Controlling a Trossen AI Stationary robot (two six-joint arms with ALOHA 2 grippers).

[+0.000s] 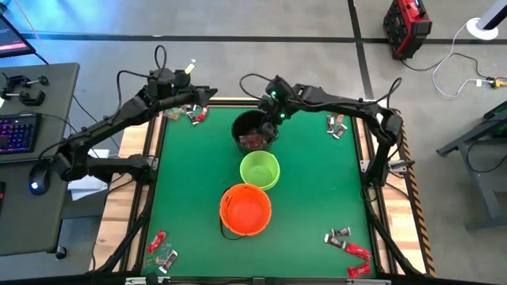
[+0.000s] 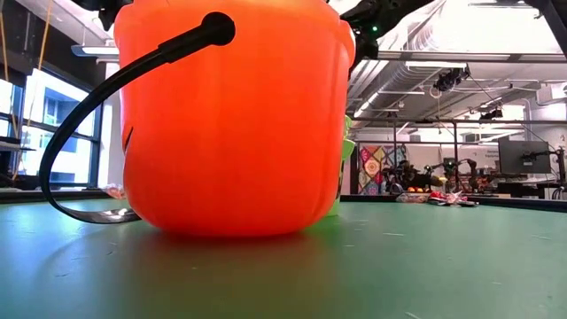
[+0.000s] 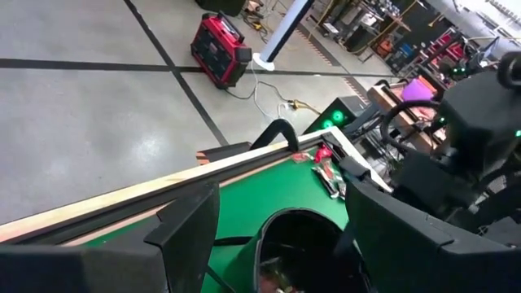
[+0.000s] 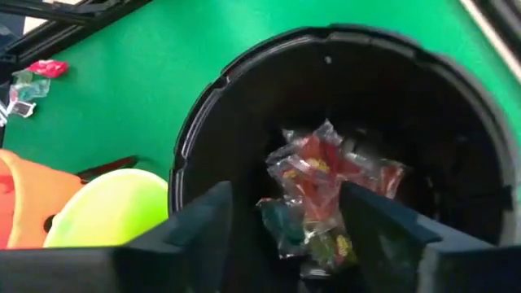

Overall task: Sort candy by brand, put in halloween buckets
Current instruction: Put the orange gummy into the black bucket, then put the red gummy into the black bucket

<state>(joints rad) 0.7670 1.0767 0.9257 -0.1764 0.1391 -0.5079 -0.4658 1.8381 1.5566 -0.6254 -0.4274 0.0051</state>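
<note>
Three buckets stand in a row down the table's middle: the black bucket (image 1: 253, 131) farthest, the lime green bucket (image 1: 260, 170), then the orange bucket (image 1: 245, 210) with its thin black handle (image 2: 89, 133). My right gripper (image 1: 277, 115) hovers open over the black bucket's far rim. It looks down on several silvery-clear and red candy pieces (image 4: 317, 191) lying on the bucket's floor. My left gripper (image 1: 206, 96) is open and empty above the far-left candy pile (image 1: 190, 113). It points toward the black bucket (image 3: 297, 244).
More candy lies in small piles at the far right (image 1: 337, 124), near left (image 1: 161, 249) and near right (image 1: 348, 245) corners. A wooden frame (image 1: 150, 142) rims the green mat. Open mat lies on both sides of the bucket row. The orange bucket (image 2: 235, 115) fills the low view.
</note>
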